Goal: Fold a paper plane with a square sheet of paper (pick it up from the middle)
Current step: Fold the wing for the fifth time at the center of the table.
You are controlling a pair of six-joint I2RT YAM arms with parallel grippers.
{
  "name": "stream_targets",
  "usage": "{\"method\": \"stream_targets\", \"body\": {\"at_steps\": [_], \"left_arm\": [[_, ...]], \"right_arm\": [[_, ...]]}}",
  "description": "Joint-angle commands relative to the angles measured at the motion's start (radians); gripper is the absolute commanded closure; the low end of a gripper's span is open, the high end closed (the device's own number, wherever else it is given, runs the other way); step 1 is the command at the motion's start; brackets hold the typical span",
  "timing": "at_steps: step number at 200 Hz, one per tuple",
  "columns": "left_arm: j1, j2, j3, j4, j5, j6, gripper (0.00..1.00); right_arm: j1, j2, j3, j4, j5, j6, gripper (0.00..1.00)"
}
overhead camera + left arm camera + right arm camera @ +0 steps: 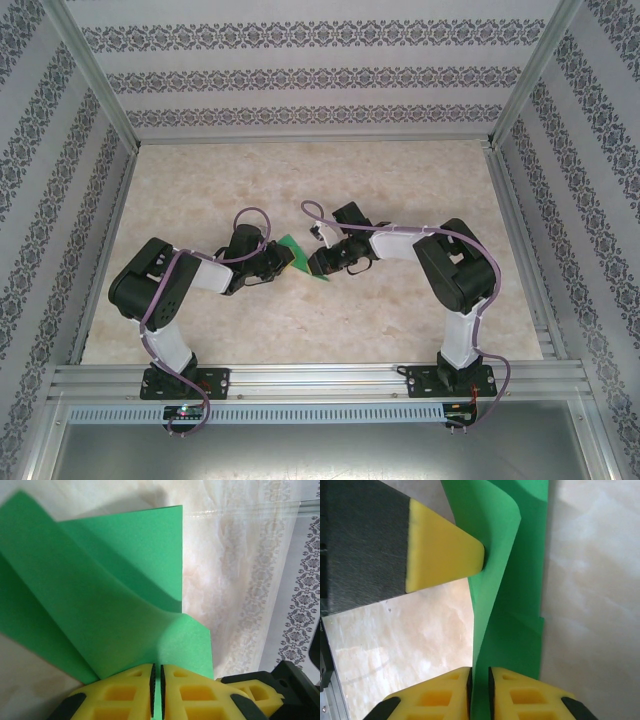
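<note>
The square sheet of paper [297, 255], bright green, lies between my two grippers on the middle of the table. It is bent, with folded layers; the paper plane is still unfinished. In the left wrist view the paper [115, 595] curves up from my left gripper [155, 667], whose pads are pinched shut on its lower edge. In the right wrist view the paper [515, 605] runs between the pads of my right gripper [480, 671], which is closing on it. A yellow fingertip [445, 555] of the left gripper presses the sheet from the far side. From above, the left gripper [280, 262] and right gripper [318, 262] face each other.
The marbled beige table [400, 320] is fenced by patterned walls on three sides. An aluminium rail [320, 378] with both arm bases runs along the near edge. Cables loop over both arms.
</note>
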Motion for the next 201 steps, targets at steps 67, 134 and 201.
{"method": "stream_targets", "body": {"at_steps": [67, 134, 201], "left_arm": [[-0.009, -0.057, 0.087, -0.154, 0.002, 0.081, 0.84], [-0.013, -0.230, 0.020, -0.177, -0.015, 0.105, 0.78], [-0.067, -0.166, -0.032, -0.027, -0.017, 0.081, 0.79]], "right_arm": [[0.006, 0.020, -0.020, 0.040, -0.013, 0.008, 0.99], [-0.040, 0.020, -0.094, 0.302, -0.176, 0.269, 1.00], [-0.045, 0.057, -0.110, 0.390, -0.219, 0.424, 1.00]]}}
